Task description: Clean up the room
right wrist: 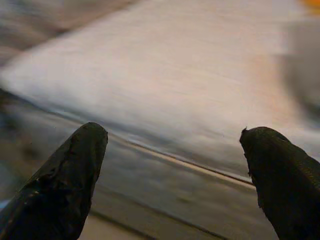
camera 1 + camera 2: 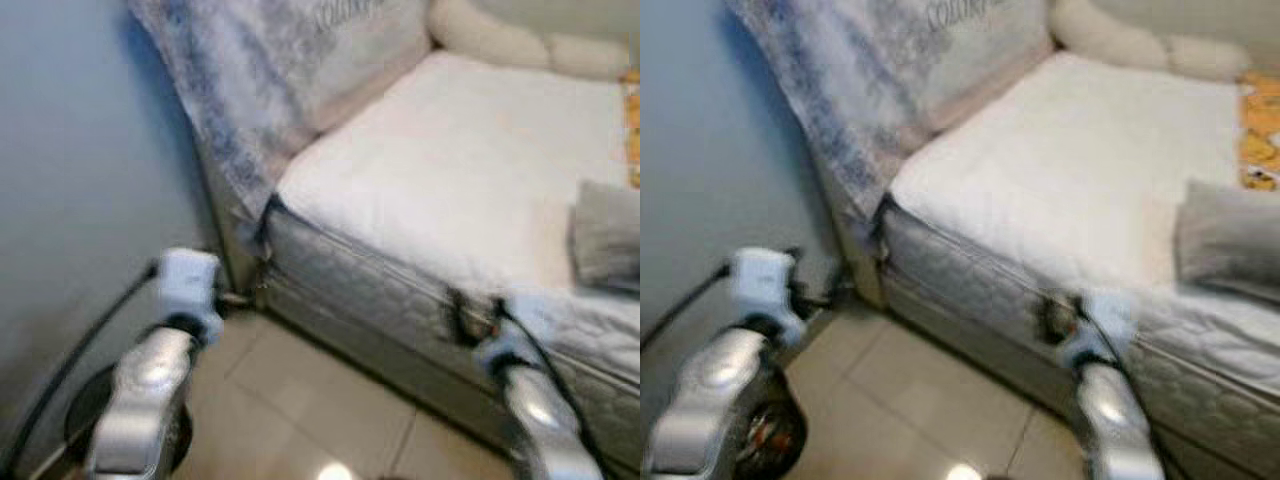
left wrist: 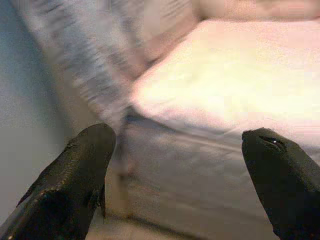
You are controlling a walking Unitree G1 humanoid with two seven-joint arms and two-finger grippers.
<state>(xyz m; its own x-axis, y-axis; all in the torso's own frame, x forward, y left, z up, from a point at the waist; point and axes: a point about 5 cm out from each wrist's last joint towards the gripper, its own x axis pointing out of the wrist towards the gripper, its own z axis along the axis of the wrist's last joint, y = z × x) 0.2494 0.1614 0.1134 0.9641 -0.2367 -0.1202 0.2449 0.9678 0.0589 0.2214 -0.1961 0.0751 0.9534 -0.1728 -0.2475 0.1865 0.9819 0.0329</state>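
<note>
While both arms hang low at the frame's bottom, the left gripper (image 3: 177,165) and right gripper (image 1: 172,170) are spread wide, holding nothing. A grey pillow (image 2: 607,235) lies at right on the mattress (image 2: 450,170). Probably best: steady the blurred view, then reach the right arm over the bed edge.

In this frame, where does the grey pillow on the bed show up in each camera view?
Left eye view: grey pillow at the right edge, on the white mattress.
Right eye view: grey pillow at right, further in from the edge.
Left wrist view: not in it.
Right wrist view: a grey blur at the right edge, probably the pillow.
Shared landmark: the mattress's quilted side.
</note>
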